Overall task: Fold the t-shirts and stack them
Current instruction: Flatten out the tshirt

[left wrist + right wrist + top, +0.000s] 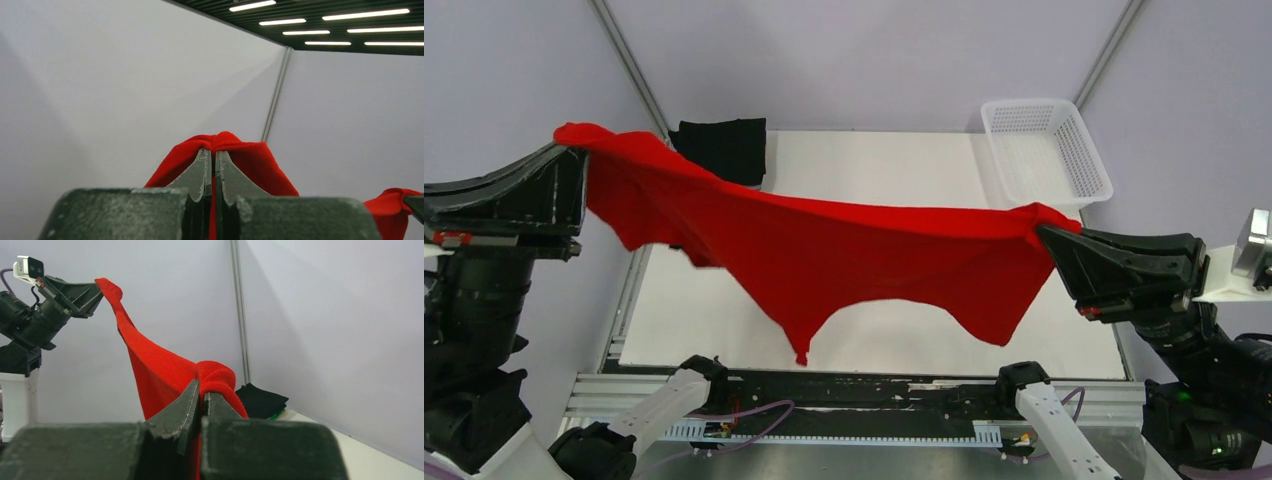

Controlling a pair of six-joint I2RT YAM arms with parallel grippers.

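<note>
T-shirt (854,250) stretched aloft, pinched by left hand (579,152), right hand (1046,233), wide apart

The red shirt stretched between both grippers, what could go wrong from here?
Slip: the left gripper and right gripper each pinch only a small bunch at the edge of the red t-shirt, so pulling tighter could free it.
Bunching: its middle sags and the lower edge hangs unevenly, so it may land creased on the table.
Snag: in the top view its left part overlaps the black folded shirt; lowering there could disturb it.
</note>
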